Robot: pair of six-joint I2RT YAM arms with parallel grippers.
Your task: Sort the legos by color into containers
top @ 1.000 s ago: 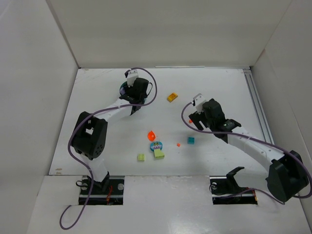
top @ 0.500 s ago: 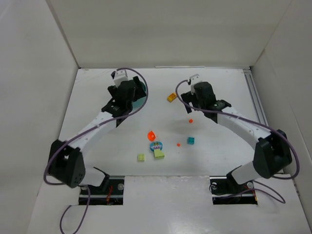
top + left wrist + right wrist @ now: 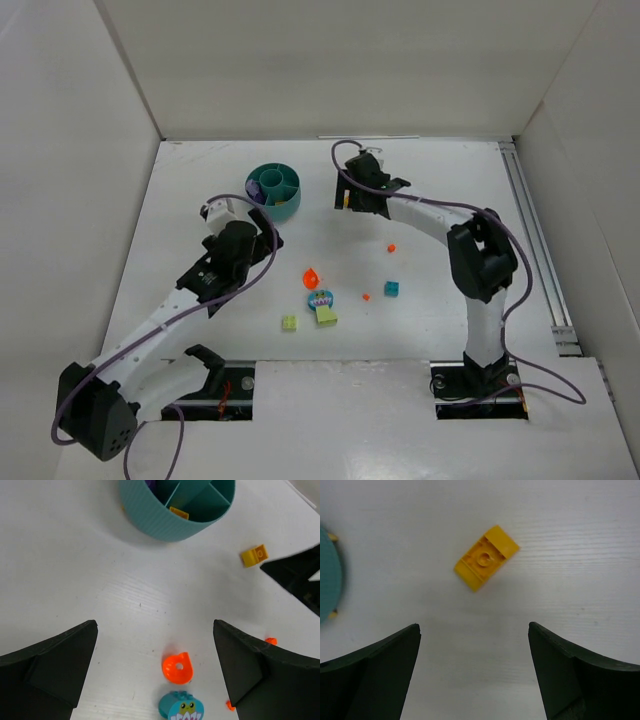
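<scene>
The teal bowl (image 3: 273, 189) stands at the back left, with a purple bit (image 3: 152, 484) and a yellow bit (image 3: 178, 513) in its sections. My left gripper (image 3: 258, 243) hangs open and empty near the bowl's front. The orange round lego (image 3: 176, 667) and a teal face brick (image 3: 181, 707) lie on the table below its gap (image 3: 155, 625). My right gripper (image 3: 356, 193) is open just right of the bowl, over the yellow brick (image 3: 486, 557), which lies flat on the table ahead of its fingertips (image 3: 474, 625).
Loose legos lie mid-table: two lime bricks (image 3: 326, 316) (image 3: 289, 323), a teal cube (image 3: 393, 288), and tiny orange bits (image 3: 366, 296) (image 3: 391, 246). White walls enclose the table on the left, back and right. The bowl's rim (image 3: 327, 575) shows at the right wrist view's left edge.
My left gripper opened over the bowl, then drew back toward the near left. My right arm swung from mid-table toward the far left, stopping over the yellow brick.
</scene>
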